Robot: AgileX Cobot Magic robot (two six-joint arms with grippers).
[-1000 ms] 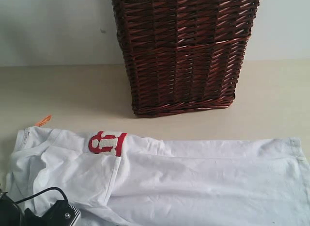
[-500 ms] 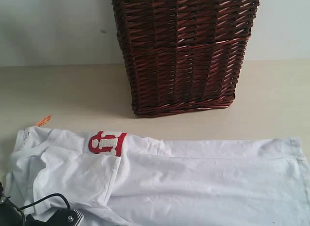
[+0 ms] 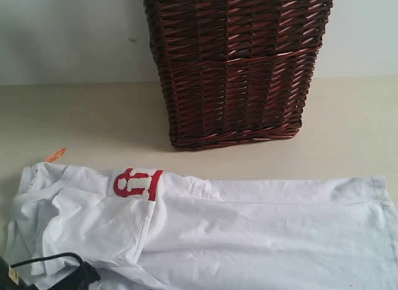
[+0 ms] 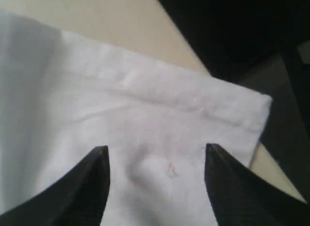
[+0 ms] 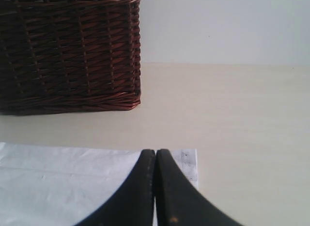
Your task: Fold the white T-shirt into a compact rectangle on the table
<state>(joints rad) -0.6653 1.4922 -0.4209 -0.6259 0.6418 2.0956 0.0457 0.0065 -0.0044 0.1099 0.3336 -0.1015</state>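
White T-shirt (image 3: 261, 234) lies flat on the table (image 3: 81, 116), stretched across the near side just in front of the wicker basket (image 3: 239, 72) and not touching it. Its near edge is cut off by the bottom of the exterior view, so the full outline can't be seen. One side is folded over the chest. It covers most of the red letters (image 3: 137, 183), and the part left showing is too little to read. The orange neck tag (image 3: 56, 155) pokes out at the far left corner.

Left gripper (image 4: 156, 151): fingers partly open, nothing between them. It hangs over a hemmed corner of the shirt that lies right at the table edge. There is a small puckered bump in the cloth between the tips. I can't tell if the tips touch the fabric. In the exterior view only a dark bit of this arm and a looped cable (image 3: 50, 259) show at the bottom left corner.

Right gripper (image 5: 155, 153): fingers pressed tight together and held well above the table. The fingers are clear of the shirt, with no cloth caught in them. This gripper is out of the exterior view.

The basket top is cropped, so its contents are hidden.
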